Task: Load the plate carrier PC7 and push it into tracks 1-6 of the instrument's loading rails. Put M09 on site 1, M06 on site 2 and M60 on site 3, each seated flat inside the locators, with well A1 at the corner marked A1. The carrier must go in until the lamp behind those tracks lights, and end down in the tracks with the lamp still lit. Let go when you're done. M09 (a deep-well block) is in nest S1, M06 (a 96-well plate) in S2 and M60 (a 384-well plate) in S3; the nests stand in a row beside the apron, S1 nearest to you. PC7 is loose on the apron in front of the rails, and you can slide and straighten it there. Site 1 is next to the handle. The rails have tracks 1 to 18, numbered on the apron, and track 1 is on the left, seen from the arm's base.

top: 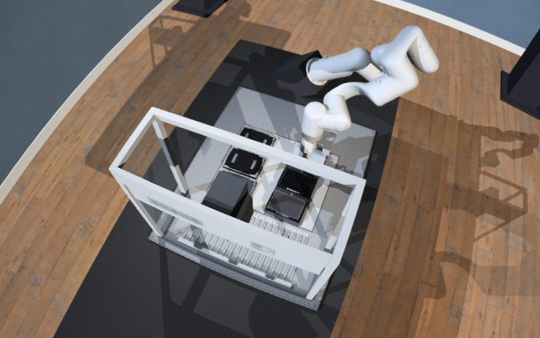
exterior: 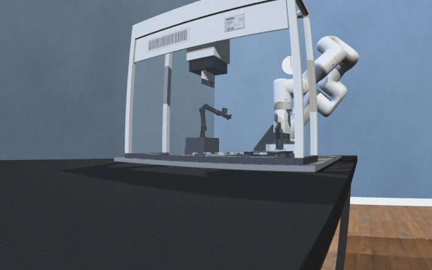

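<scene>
The plate carrier PC7 [top: 292,193] lies on the apron in front of the rails. A dark 96-well plate M06 [top: 297,180] sits on its middle site. The darker, glossy M60 [top: 286,205] sits on the site nearest the rails. A white deep-well block, M09 [top: 322,159], sits at the handle end, largely hidden by my wrist. My gripper [top: 315,154] points straight down over that block with its fingers wide open along its sides. In the side view the gripper [exterior: 278,138] stands low over the white block [exterior: 277,147].
Two empty dark nests [top: 256,135] [top: 243,161] stand left of the carrier. The dark pipetting head [top: 227,192] hangs under the white frame [top: 238,147] and hides the third nest. The loading rails [top: 243,253] lie beyond the carrier's far end.
</scene>
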You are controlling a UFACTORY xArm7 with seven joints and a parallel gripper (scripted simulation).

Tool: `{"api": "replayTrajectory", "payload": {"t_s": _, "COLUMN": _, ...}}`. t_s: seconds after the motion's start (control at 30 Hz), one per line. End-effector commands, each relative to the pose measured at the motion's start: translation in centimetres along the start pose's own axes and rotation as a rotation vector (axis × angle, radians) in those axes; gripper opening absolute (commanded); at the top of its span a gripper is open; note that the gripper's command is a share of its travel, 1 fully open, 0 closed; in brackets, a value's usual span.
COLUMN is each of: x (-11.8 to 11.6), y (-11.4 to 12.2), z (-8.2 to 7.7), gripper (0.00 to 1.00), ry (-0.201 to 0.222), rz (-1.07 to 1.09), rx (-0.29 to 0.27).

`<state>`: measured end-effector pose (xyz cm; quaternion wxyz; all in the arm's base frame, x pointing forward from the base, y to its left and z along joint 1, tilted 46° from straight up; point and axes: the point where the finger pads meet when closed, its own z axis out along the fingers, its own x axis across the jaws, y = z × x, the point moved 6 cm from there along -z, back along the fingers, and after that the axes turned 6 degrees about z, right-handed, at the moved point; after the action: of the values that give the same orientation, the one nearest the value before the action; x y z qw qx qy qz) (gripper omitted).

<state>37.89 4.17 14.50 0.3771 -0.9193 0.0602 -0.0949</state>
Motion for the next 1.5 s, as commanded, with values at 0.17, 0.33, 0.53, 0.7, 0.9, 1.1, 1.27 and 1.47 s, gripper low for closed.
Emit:
{"api": "replayTrajectory", "payload": {"t_s": 0.17, "x": 0.1, "y": 0.0, "z": -0.1, "gripper": 1.0, "ry": 0.004, "rz": 0.0, "rx": -0.001}}
{"api": "replayTrajectory", "payload": {"t_s": 0.33, "x": 0.1, "y": 0.0, "z": -0.1, "gripper": 1.0, "ry": 0.004, "rz": 0.0, "rx": -0.001}}
{"api": "replayTrajectory", "payload": {"t_s": 0.53, "x": 0.1, "y": 0.0, "z": -0.1, "gripper": 1.0, "ry": 0.004, "rz": 0.0, "rx": -0.001}}
{"api": "replayTrajectory", "payload": {"t_s": 0.7, "x": 0.1, "y": 0.0, "z": -0.1, "gripper": 1.0, "ry": 0.004, "rz": 0.0, "rx": -0.001}}
{"api": "replayTrajectory", "payload": {"t_s": 0.9, "x": 0.1, "y": 0.0, "z": -0.6, "gripper": 1.0, "ry": 0.004, "rz": 0.0, "rx": -0.001}}
{"api": "replayTrajectory", "payload": {"t_s": 1.1, "x": 0.1, "y": 0.0, "z": -1.6, "gripper": 1.0, "ry": 0.004, "rz": 0.0, "rx": -0.001}}
{"api": "replayTrajectory", "payload": {"t_s": 1.27, "x": 0.1, "y": 0.0, "z": -2.1, "gripper": 1.0, "ry": 0.004, "rz": 0.0, "rx": -0.001}}
{"api": "replayTrajectory", "payload": {"t_s": 1.47, "x": 0.1, "y": 0.0, "z": -3.1, "gripper": 1.0, "ry": 0.004, "rz": 0.0, "rx": -0.001}}
